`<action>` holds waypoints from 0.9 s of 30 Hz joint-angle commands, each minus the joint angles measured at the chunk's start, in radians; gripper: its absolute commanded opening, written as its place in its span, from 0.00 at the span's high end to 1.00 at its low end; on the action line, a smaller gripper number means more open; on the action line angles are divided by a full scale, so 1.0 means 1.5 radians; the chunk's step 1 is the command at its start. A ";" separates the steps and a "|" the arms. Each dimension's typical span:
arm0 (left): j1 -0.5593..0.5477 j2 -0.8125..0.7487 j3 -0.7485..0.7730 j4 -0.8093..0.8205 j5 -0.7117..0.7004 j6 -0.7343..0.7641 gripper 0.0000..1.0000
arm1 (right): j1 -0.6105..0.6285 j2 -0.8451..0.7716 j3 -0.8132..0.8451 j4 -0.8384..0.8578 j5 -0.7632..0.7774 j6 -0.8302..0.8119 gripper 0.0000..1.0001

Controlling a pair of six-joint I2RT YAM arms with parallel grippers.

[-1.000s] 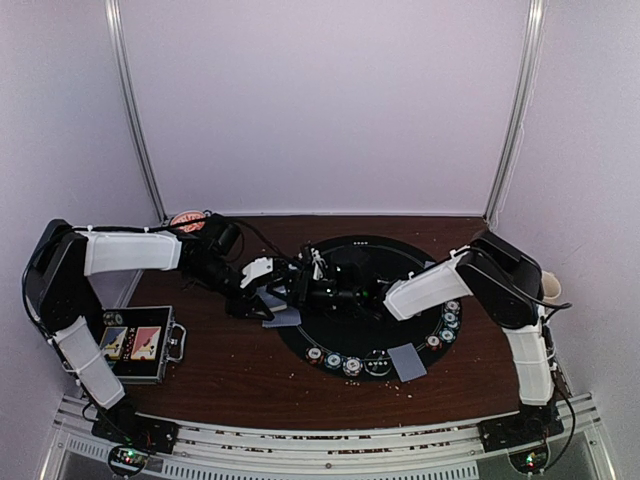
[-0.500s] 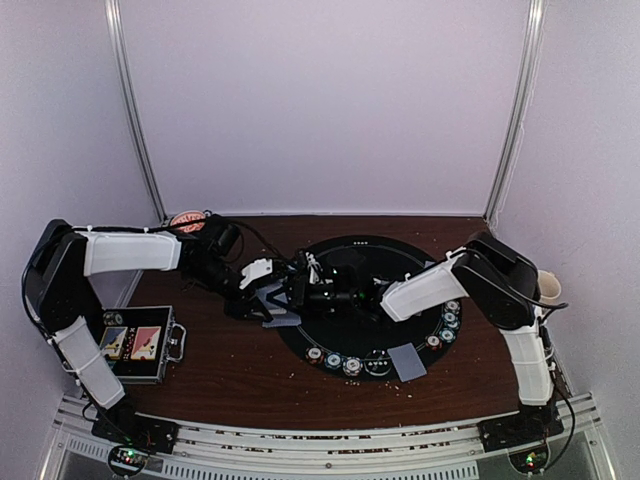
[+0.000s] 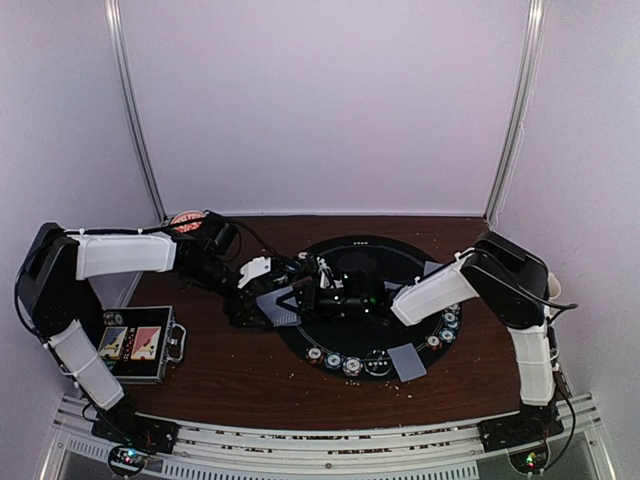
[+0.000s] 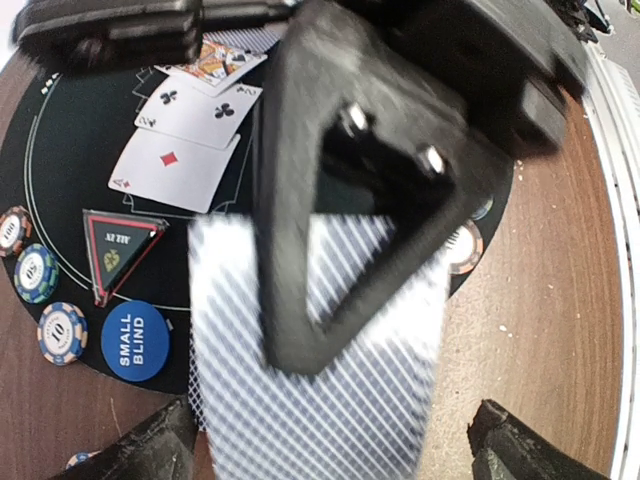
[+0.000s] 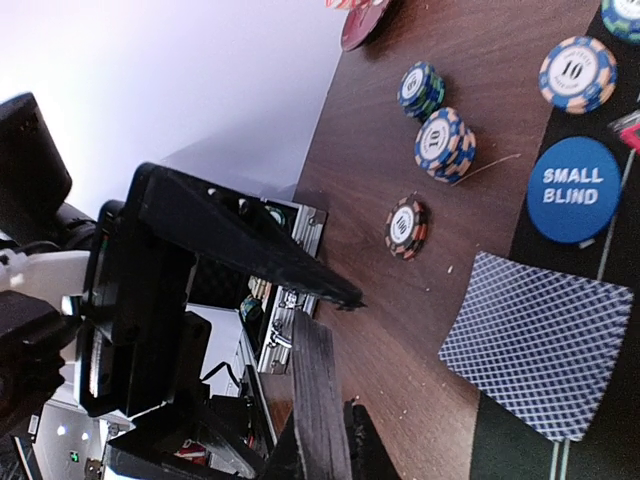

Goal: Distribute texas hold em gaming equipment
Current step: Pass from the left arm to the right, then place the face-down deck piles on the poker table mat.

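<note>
A grey-blue-backed playing card [image 4: 330, 390] hangs blurred above the table, and my right gripper [image 5: 325, 420] is shut on it; in the right wrist view the card shows edge-on. My left gripper [image 4: 335, 445] stands wide open around the card, its fingertips [image 4: 150, 450] apart from it on both sides. From above, both grippers meet at the left rim of the black round mat [image 3: 345, 250]. A second face-down card [image 5: 540, 355] lies half on the mat's edge. The mat also holds face-up cards [image 4: 185, 160], a red-triangle marker [image 4: 120, 250], a blue SMALL BLIND button [image 4: 135, 340] and striped chips [image 4: 62, 332].
More chips [image 5: 445, 140] sit on the brown table to the left of the mat. The black case [image 3: 140, 345] with two card packs lies at the near left. A red bowl [image 3: 187, 220] stands at the back left. Another face-down card [image 3: 407, 362] and chips [image 3: 352, 367] lie on the mat's near rim.
My left gripper has opened and let go of the card. My right gripper has shut on that card. Both stay at the mat's left rim.
</note>
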 commanded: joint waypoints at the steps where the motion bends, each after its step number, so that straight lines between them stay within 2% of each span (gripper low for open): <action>1: 0.012 -0.041 -0.011 0.048 0.025 -0.012 0.02 | -0.052 -0.091 -0.040 0.008 0.047 -0.024 1.00; 6: 0.042 -0.061 -0.020 0.095 0.027 -0.049 0.02 | -0.136 -0.146 -0.076 -0.030 0.067 -0.046 1.00; 11: 0.069 -0.064 -0.024 0.131 0.031 -0.080 0.02 | -0.234 -0.149 -0.075 -0.059 0.063 -0.055 1.00; 17: 0.082 -0.064 -0.028 0.155 0.027 -0.096 0.02 | -0.308 -0.086 0.010 -0.126 0.043 -0.076 1.00; 24: 0.103 -0.067 -0.037 0.190 0.035 -0.121 0.02 | -0.351 -0.001 0.083 -0.119 0.126 -0.050 1.00; 27: 0.105 -0.066 -0.037 0.192 0.035 -0.121 0.02 | -0.366 0.060 0.147 -0.131 0.128 -0.031 1.00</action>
